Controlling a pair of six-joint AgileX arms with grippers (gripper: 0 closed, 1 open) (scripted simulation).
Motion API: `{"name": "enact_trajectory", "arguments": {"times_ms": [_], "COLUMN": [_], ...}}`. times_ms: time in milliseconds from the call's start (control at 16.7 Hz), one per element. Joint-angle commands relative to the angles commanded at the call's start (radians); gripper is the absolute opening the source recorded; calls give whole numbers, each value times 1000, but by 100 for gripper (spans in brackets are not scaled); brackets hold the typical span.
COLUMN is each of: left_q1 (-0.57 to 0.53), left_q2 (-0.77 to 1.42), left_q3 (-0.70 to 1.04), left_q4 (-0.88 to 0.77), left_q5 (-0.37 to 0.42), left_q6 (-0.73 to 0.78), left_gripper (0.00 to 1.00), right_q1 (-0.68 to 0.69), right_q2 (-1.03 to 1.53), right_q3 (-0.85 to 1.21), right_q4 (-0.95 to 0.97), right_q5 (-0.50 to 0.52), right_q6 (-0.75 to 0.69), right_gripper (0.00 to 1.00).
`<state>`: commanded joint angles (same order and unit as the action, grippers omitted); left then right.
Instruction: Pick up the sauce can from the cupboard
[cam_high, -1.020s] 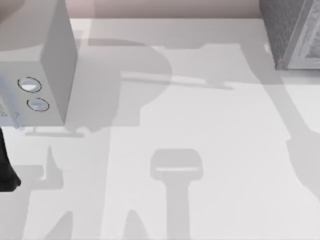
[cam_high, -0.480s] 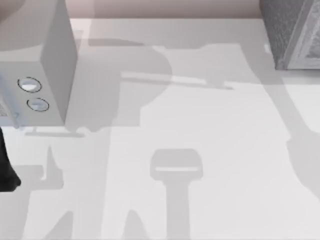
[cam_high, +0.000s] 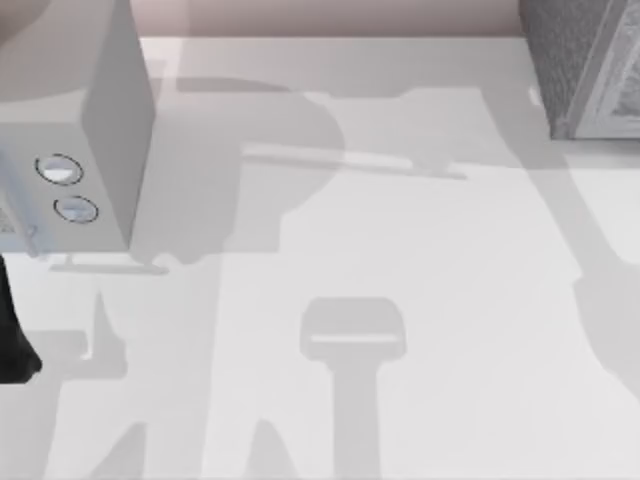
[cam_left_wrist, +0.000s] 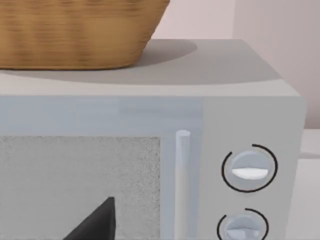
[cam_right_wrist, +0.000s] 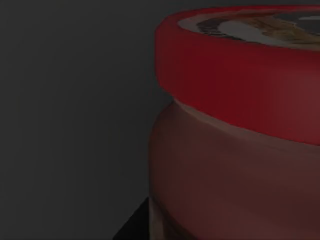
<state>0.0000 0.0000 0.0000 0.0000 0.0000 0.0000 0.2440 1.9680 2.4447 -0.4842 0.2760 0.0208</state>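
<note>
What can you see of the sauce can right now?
The right wrist view shows the sauce can very close: a bright red rim around a top with a grey-dark centre, and below it a rounded, duller red-brown body. It stands upright in a dim space against a plain dark wall. What it rests on cannot be seen.

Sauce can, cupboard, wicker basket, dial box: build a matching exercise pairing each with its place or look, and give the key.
Things:
1. sauce can
2. cupboard
3. wicker basket
4. pale box with two dials

Descriptions:
A. resting on top of the pale box
B. dark speckled grey, at the table's far right corner
C. red rim, very close to the right wrist camera in a dim space
D. on the table's left side in the top view

Pairs: 1-C, 2-B, 3-A, 4-D
</note>
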Motion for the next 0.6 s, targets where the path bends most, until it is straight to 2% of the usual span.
{"name": "enact_trajectory", "arguments": {"times_ms": [300,600], "left_q1": [0,0], "left_q2": [0,0], "left_q3": [0,0], "left_q4": [0,0], "left_q5": [0,0], "left_q6": [0,0], "left_gripper": [100,100], "right_q1": [19,109], "right_q2": [-37,-239], "right_q3": [-18,-119], "right_q4": [-18,-122], "right_q5": [16,105], "right_q6": [4,7], "right_gripper": [0,0]}}
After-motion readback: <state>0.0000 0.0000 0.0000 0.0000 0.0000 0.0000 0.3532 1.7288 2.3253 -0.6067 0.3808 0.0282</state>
